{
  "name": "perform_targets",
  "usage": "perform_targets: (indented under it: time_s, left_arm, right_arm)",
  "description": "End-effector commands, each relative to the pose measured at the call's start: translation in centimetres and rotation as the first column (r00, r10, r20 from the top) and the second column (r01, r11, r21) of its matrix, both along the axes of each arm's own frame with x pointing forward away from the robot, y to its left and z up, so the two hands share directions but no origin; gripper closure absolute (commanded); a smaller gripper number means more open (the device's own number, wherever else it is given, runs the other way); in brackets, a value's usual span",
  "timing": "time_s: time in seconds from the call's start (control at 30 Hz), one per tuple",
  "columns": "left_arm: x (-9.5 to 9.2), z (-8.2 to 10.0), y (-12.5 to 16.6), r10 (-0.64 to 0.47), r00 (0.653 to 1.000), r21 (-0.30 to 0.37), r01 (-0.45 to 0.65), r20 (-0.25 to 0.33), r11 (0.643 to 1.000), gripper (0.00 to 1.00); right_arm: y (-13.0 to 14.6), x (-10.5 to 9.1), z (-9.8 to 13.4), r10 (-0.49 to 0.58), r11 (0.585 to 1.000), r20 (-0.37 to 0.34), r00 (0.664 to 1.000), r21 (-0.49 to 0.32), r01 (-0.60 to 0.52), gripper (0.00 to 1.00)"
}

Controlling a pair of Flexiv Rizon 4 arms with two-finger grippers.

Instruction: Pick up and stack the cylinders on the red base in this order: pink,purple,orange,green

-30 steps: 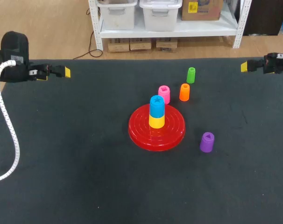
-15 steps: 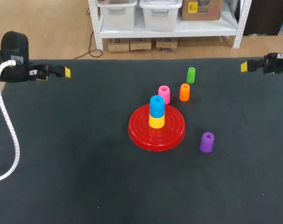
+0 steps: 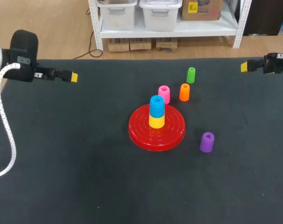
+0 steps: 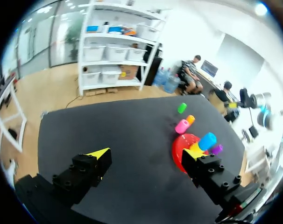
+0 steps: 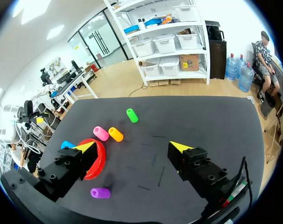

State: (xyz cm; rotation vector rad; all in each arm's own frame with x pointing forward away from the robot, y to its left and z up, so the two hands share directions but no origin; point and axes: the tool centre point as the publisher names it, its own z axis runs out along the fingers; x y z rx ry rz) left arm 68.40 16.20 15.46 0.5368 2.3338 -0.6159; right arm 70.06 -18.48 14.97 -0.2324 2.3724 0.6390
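The red base (image 3: 139, 128) lies mid-table with a blue cylinder (image 3: 156, 106) stacked on a yellow one (image 3: 156, 121). Just behind it stand the pink cylinder (image 3: 164, 94) and the orange cylinder (image 3: 184, 92), with the green cylinder (image 3: 191, 74) farther back. The purple cylinder (image 3: 207, 142) stands to the base's front right. My left gripper (image 3: 74, 77) hovers at the far left of the table, open and empty (image 4: 146, 153). Over the far right corner, my right gripper (image 3: 244, 66) is also open and empty (image 5: 133, 147). The right wrist view shows the purple (image 5: 101, 192), pink (image 5: 101, 133), orange (image 5: 116, 134) and green (image 5: 131, 115) cylinders.
A black mat (image 3: 85, 163) covers the table. My left arm's white cable (image 3: 6, 135) hangs over the table's left side.
My left arm has shifted a little to the right, farther in over the table. The right arm and all the cylinders are where they were.
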Motion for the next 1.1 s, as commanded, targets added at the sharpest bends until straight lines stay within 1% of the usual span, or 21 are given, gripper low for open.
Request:
perform_targets:
  time_s: [0.03,0.07,0.1,0.13,0.17,0.2,0.27,0.37,0.4,0.43,0.5,0.57,0.6,0.67,0.73,0.77,0.8,0.83,0.9,0.93,1.1]
  left_arm:
    - [-2.6,0.7,0.6,-0.435,0.881,-0.074,0.454,0.185,0.888,0.00]
    - [-3.3,0.7,0.5,-0.497,0.842,-0.076,0.520,0.210,0.851,0.00]
    - [-3.9,0.7,0.4,-0.534,0.816,-0.085,0.562,0.220,0.823,0.00]
    - [-4.6,0.7,0.2,-0.570,0.784,-0.098,0.605,0.247,0.790,0.00]
    - [-5.3,0.7,0.0,-0.611,0.750,-0.103,0.649,0.252,0.754,0.00]
    - [-5.8,0.6,-0.1,-0.638,0.726,-0.103,0.677,0.258,0.728,0.00]
    - [-6.4,0.5,-0.3,-0.668,0.685,-0.087,0.714,0.289,0.695,0.00]
    - [-7.5,0.7,-0.9,-0.731,0.607,-0.099,0.786,0.312,0.610,0.00]
    - [-7.9,0.7,-1.1,-0.743,0.574,-0.106,0.810,0.344,0.577,0.00]
    - [-8.2,0.8,-1.2,-0.761,0.551,-0.129,0.830,0.342,0.543,0.00]
    - [-8.7,0.8,-1.7,-0.788,0.514,-0.138,0.856,0.339,0.499,0.00]
    - [-8.9,0.5,-2.1,-0.812,0.487,-0.115,0.871,0.320,0.477,0.00]
    - [-8.8,0.4,-2.3,-0.813,0.488,-0.111,0.871,0.319,0.479,0.00]
    - [-8.4,0.4,-2.7,-0.801,0.506,-0.112,0.860,0.321,0.498,0.00]
    - [-7.8,0.2,-2.8,-0.785,0.536,-0.092,0.839,0.310,0.536,0.00]
    - [-7.6,0.1,-2.9,-0.781,0.542,-0.062,0.831,0.310,0.553,0.00]
    - [-7.2,-0.1,-3.0,-0.770,0.562,-0.039,0.815,0.303,0.579,0.00]
    - [-6.9,-0.2,-3.0,-0.762,0.576,-0.028,0.803,0.296,0.595,0.00]
    - [-6.6,-0.3,-3.0,-0.766,0.573,0.018,0.798,0.291,0.603,0.00]
    - [-6.4,-0.3,-3.0,-0.762,0.581,0.034,0.789,0.286,0.614,0.00]
    - [-5.7,-0.4,-3.1,-0.762,0.598,0.089,0.769,0.247,0.633,0.00]
  right_arm:
    - [0.0,0.0,0.0,-0.001,1.000,0.000,1.000,-0.001,0.001,0.00]
    - [0.0,0.0,0.0,-0.001,1.000,0.000,1.000,-0.001,0.001,0.00]
    - [0.0,0.0,0.0,-0.001,1.000,0.000,1.000,-0.001,0.001,0.00]
    - [0.0,0.0,0.0,-0.001,1.000,0.000,1.000,-0.001,0.001,0.00]
    - [0.0,0.0,0.0,-0.001,1.000,0.000,1.000,-0.001,0.001,0.00]
    - [0.0,0.0,0.0,-0.001,1.000,0.000,1.000,-0.001,0.001,0.00]
    - [0.0,0.0,0.0,-0.001,1.000,0.000,1.000,-0.001,0.001,0.00]
    - [0.0,0.0,0.0,-0.001,1.000,0.000,1.000,-0.001,0.001,0.00]
    - [0.0,0.0,0.0,-0.001,1.000,0.000,1.000,-0.001,0.001,0.00]
    - [0.0,0.0,0.0,-0.001,1.000,0.000,1.000,-0.001,0.001,0.00]
    - [0.0,0.0,0.0,-0.001,1.000,0.000,1.000,-0.001,0.001,0.00]
    - [0.0,0.0,0.0,-0.001,1.000,0.000,1.000,-0.001,0.001,0.00]
    - [0.0,0.0,0.0,-0.001,1.000,0.000,1.000,-0.001,0.001,0.00]
    - [0.0,0.0,0.0,-0.001,1.000,0.000,1.000,-0.001,0.001,0.00]
    - [0.0,0.0,0.0,-0.001,1.000,0.000,1.000,-0.001,0.001,0.00]
    - [0.0,0.0,0.0,-0.001,1.000,0.000,1.000,-0.001,0.001,0.00]
    - [0.0,0.0,0.0,-0.001,1.000,0.000,1.000,-0.001,0.001,0.00]
    - [0.0,0.0,0.0,-0.001,1.000,0.000,1.000,-0.001,0.001,0.00]
    - [0.0,0.0,0.0,-0.001,1.000,0.000,1.000,-0.001,0.001,0.00]
    - [0.0,0.0,0.0,-0.001,1.000,0.000,1.000,-0.001,0.001,0.00]
    - [0.0,0.0,0.0,-0.001,1.000,0.000,1.000,-0.001,0.001,0.00]
